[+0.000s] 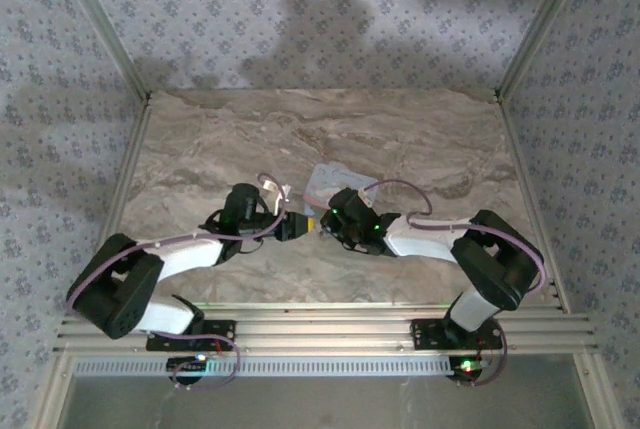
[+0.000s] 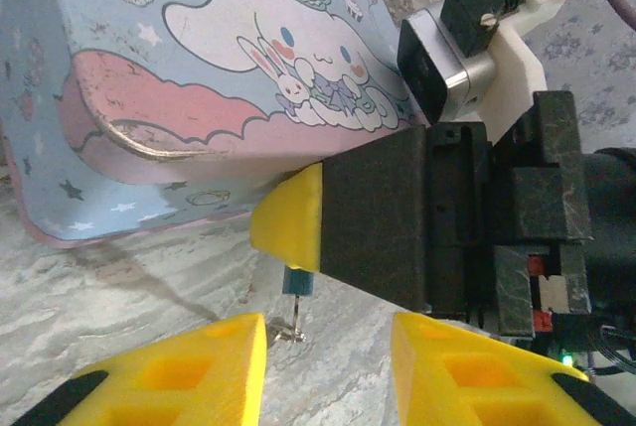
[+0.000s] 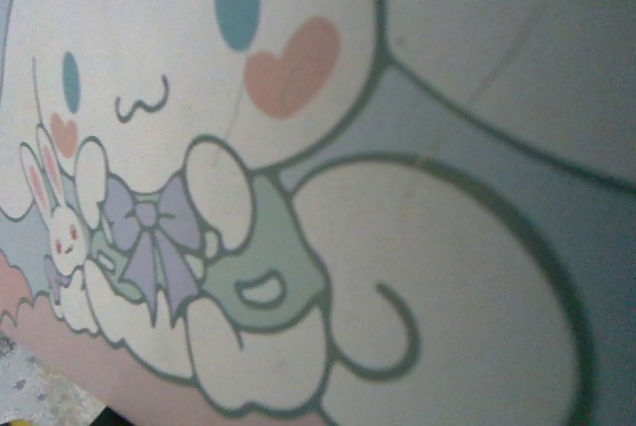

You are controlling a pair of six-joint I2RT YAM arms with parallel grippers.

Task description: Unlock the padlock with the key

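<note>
1. Left jaws: the two yellow fingers (image 2: 169, 366) stand partly open, and the gap you see between them is bare. Treat them as holding nothing.

2. Padlock (image 2: 297, 281): it lies ahead of the left jaws, beyond the fingertips and slightly off the centre line of the gap. It sits just in front of the yellow fingertip (image 2: 288, 219) of the right jaws. Its long axis lies roughly level with the counter, pointing to the front. A thin metal piece sticks out from its front end, above the counter; you cannot tell whether this is the shackle or the key.

3. Right jaws: they appear closed on the padlock's rear end, with the second finger hidden behind the first. The right arm is the nearer one, being in contact. The left arm faces it tip to tip, close by.

4. Tin (image 1: 335, 175): it sits just behind the right jaws, clear of the padlock.

5. Views: use the left wrist view for the padlock's stance and its offset from the gap. Use the top view for the layout of the two arms, meeting mid-counter; the padlock is too small to tell there. The right wrist view gives you the cartoon tin lid at close range

6. Judgement: the coming move turns on lining the left jaws up with that level axis
</note>
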